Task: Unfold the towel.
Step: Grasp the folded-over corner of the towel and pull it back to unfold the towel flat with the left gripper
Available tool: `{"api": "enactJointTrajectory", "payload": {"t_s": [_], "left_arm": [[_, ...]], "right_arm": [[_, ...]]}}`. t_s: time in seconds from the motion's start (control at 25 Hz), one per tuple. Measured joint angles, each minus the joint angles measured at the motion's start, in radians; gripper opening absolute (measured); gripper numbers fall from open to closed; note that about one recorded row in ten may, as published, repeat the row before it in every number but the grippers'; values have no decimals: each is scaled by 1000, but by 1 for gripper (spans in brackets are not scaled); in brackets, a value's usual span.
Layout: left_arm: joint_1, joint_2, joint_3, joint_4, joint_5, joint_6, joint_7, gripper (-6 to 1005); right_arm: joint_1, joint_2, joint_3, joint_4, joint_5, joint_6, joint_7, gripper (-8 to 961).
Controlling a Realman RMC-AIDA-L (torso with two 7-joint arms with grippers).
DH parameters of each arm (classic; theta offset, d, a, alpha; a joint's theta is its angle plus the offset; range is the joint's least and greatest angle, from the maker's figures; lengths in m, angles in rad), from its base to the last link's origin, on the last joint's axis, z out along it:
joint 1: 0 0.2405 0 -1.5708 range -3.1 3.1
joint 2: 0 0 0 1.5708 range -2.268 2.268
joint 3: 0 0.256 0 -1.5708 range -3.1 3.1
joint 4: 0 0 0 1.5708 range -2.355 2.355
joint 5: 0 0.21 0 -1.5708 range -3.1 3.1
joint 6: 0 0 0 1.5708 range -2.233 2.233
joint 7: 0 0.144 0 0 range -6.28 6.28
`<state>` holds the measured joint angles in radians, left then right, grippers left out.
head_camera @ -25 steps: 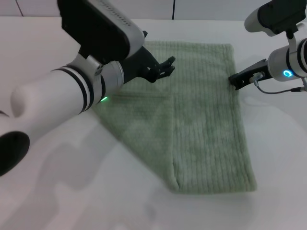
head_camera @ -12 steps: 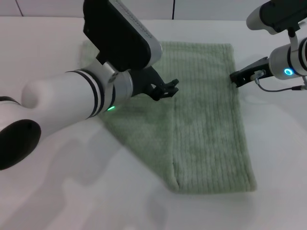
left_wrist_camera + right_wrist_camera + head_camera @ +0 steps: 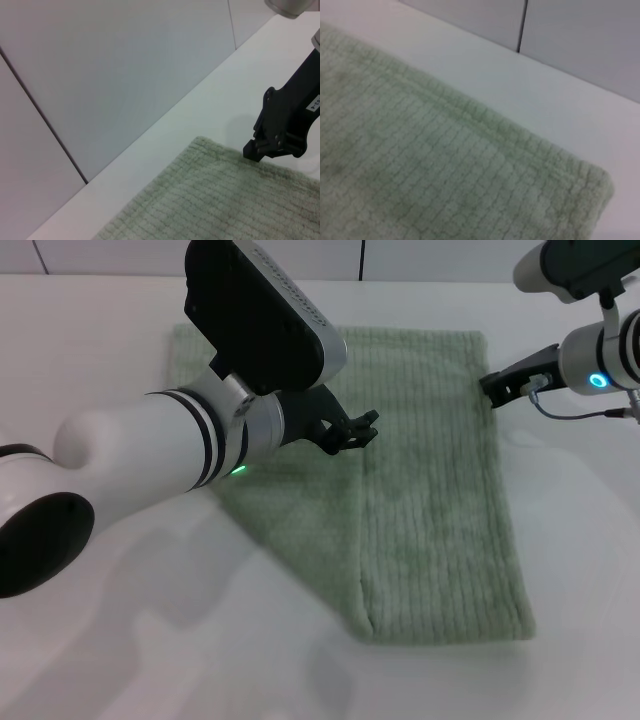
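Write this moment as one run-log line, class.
towel: partly folded on table | left gripper: over its middle | right gripper: at its far right edge

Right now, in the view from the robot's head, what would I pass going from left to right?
The left arm's white body → the left tool over the towel → the right tool at the towel's far right edge.

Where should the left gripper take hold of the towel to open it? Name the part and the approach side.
Probably the free folded edge running down the middle of the towel. That flap lies on top, so pinching it from above and drawing it toward the robot's left should lay it open. The left gripper hovers over that edge; the right gripper sits at the far right corner.
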<state>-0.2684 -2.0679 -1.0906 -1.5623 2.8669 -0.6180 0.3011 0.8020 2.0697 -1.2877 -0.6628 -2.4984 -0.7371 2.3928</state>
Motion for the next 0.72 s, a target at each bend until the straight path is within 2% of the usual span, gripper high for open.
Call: {"api": "enactJointTrajectory", "payload": {"t_s": [0.16, 0.4, 0.72], "left_arm": [[-2, 0, 0, 2, 0, 2, 0, 845], [-9, 0, 1, 13, 0, 4, 1, 844], [-10, 0, 3, 15, 0, -2, 1, 844]], "right_arm": [[1, 1, -38, 11, 24, 27, -8, -1], [-23, 4, -80, 14, 206, 71, -130, -1], [-22, 2, -67, 24, 227, 68, -144, -1]]}}
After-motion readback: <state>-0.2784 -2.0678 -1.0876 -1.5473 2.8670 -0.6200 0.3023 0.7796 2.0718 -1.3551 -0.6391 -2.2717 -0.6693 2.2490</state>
